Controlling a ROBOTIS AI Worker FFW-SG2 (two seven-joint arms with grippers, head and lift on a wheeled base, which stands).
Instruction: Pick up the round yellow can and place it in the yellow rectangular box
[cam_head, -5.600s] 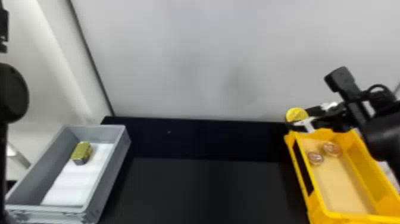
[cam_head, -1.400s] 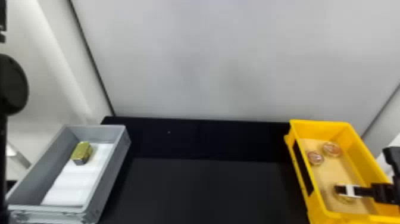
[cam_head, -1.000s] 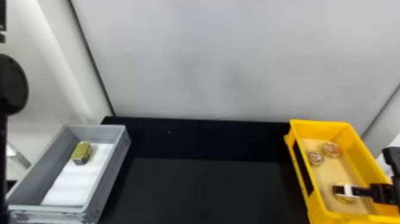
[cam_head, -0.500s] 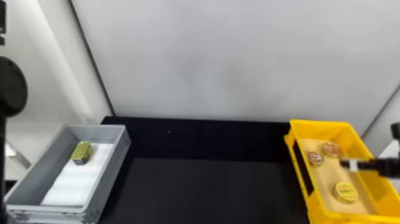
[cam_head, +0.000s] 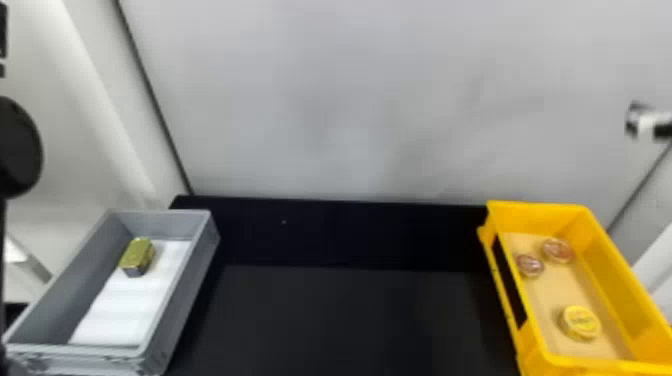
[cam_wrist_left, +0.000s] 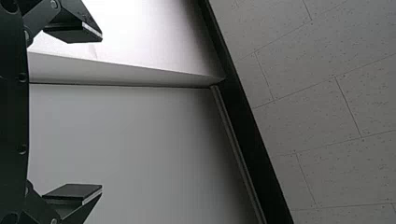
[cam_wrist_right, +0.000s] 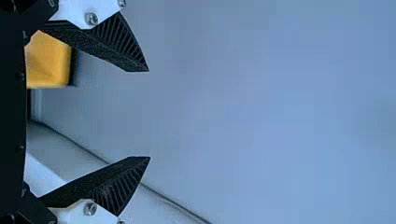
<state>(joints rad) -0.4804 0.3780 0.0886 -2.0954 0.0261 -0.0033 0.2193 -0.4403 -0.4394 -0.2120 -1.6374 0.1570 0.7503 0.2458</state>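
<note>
At the near end of the yellow rectangular box (cam_head: 614, 284) lies the round yellow can (cam_head: 582, 323) — apparently well below the right gripper (cam_wrist_right: 149, 114), spread and empty — probably needing only withdrawal.

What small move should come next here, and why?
Probably just park the right jaws: they stand open and empty, away from the yellow box, and the round can lies inside it, so nothing seems left to place.

The right hand (cam_head: 632, 120) has ribbed black wedge-shaped fingers (cam_wrist_right: 119, 39) and white plates (cam_wrist_right: 77, 8) with silver screws (cam_wrist_right: 91, 18).
</note>
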